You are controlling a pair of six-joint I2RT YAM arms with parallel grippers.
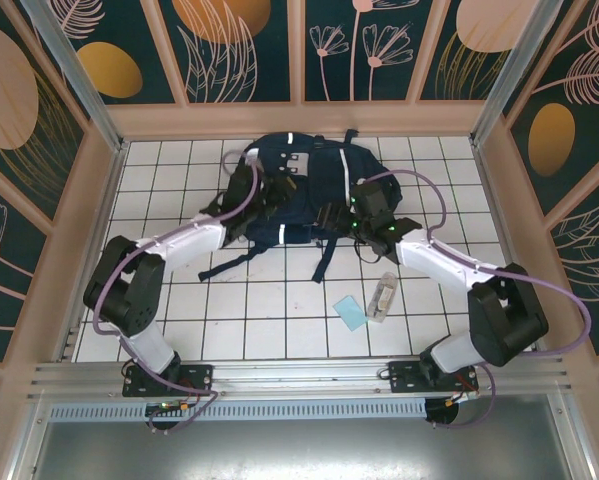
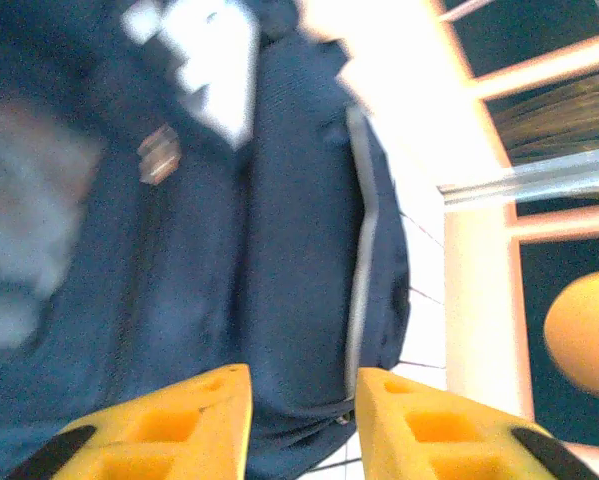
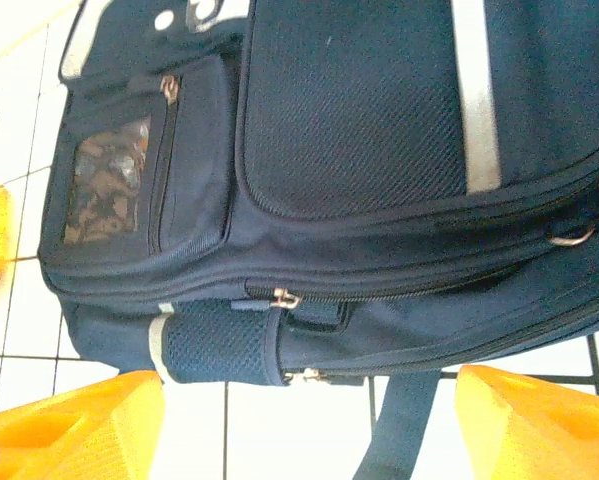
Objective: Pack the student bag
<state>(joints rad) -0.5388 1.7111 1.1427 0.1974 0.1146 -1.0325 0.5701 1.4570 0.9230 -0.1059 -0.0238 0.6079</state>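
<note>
Seen from above, the student bag [image 1: 304,170] lies flat on the white tiled table [image 1: 279,320], near the middle of the far edge. Its long axis runs roughly left to right, parallel to that edge. Dark straps [image 1: 324,262] trail from it toward the near edge. My left gripper [image 1: 247,188] sits at the bag's left end and my right gripper [image 1: 364,208] at its near right side. In my left wrist view, blurred navy fabric lies just beyond my yellow fingers [image 2: 204,420]. They stand a little apart with nothing clamped between them. In my right wrist view, my fingers [image 3: 79,425] are spread wide and empty, just short of the bag's long side. That side faces me with a mesh pocket [image 3: 219,345] and zip pulls. A small windowed pocket [image 3: 104,180] lies toward the left of that view. A larger pocket crossed by a white stripe [image 3: 476,100] lies toward the right. I cannot tell for certain which end of the bag is its top. A light blue card [image 1: 351,313] and a clear, narrow item [image 1: 383,295] lie side by side toward the near right of the table, apart from the bag.
</note>
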